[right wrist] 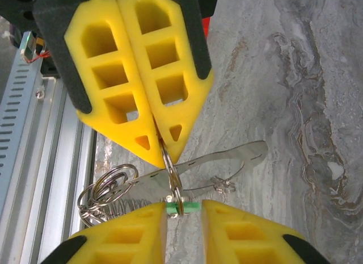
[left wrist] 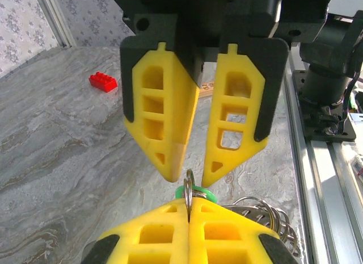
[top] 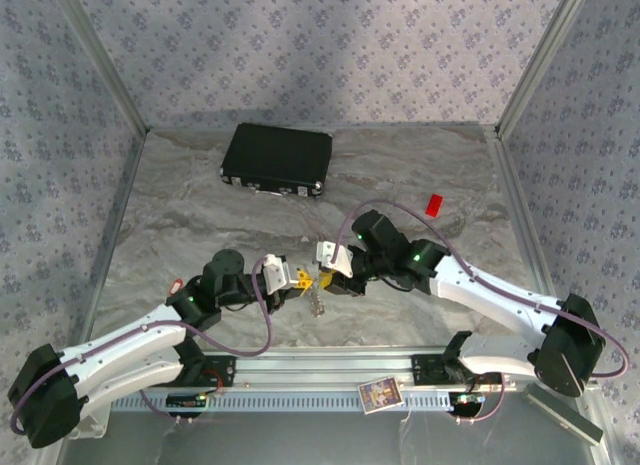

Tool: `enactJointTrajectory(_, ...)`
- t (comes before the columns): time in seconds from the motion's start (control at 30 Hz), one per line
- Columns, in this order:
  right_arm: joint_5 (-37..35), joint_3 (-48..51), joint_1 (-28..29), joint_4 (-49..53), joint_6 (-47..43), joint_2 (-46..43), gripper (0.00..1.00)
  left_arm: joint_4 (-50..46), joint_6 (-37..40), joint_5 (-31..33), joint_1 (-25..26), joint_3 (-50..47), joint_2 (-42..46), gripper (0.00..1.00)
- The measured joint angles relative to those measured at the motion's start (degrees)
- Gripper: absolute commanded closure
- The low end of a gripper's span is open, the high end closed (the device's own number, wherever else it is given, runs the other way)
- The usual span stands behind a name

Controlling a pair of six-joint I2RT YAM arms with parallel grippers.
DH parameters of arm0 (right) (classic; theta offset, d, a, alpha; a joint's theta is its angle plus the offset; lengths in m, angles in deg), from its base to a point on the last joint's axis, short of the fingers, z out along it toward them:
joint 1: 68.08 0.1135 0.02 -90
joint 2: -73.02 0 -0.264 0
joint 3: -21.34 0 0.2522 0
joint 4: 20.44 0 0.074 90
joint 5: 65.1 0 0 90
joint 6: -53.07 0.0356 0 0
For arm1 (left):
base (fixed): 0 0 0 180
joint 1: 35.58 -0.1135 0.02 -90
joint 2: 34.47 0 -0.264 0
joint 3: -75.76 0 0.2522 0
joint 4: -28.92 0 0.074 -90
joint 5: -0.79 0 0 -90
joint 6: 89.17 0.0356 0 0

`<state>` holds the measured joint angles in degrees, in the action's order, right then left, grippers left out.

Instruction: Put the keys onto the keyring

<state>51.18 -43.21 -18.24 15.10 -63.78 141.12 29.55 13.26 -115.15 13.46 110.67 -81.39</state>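
My left gripper (top: 299, 278) (left wrist: 189, 204) is shut on a thin silver ring of the keyring (left wrist: 188, 187) (right wrist: 172, 168), which stands on edge between its fingertips. A key with a green head (left wrist: 197, 192) (right wrist: 184, 206) hangs on that ring. My right gripper (top: 326, 277) (right wrist: 184, 212) faces the left one tip to tip. It is open, with the green head and the ring's end in the gap between its fingertips (left wrist: 171, 172). More silver rings (right wrist: 106, 188), a coil spring and a flat silver metal piece (right wrist: 227, 157) dangle below. In the top view the bunch (top: 318, 303) hangs over the table.
A black case (top: 277, 159) lies at the back of the marble-patterned table. A red brick (top: 434, 205) (left wrist: 103, 81) sits at the right rear. The aluminium rail (top: 330, 370) with the arm bases runs along the near edge, with a small card (top: 380, 394) on it.
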Motion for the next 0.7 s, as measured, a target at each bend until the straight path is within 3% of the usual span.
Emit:
enactJointTrajectory(0.13,0.02,0.02,0.00,-0.66,0.11,-0.22,0.79,0.66,0.00,0.00,0.13,0.02,0.00,1.00)
enactJointTrajectory(0.33,0.09,0.07,0.00,-1.01,0.48,-0.22,0.94,0.83,0.00,0.09,0.17,0.02,0.00,1.00)
enactJointTrajectory(0.6,0.09,0.85,-0.44,-1.05,0.48,0.07,0.96,2.95,-0.07,0.24,0.17,-1.25,0.39,1.00)
enactJointTrajectory(0.7,0.37,0.85,-0.48,-1.05,0.50,0.55,0.90,3.74,-0.07,0.26,0.20,-1.84,0.42,1.00)
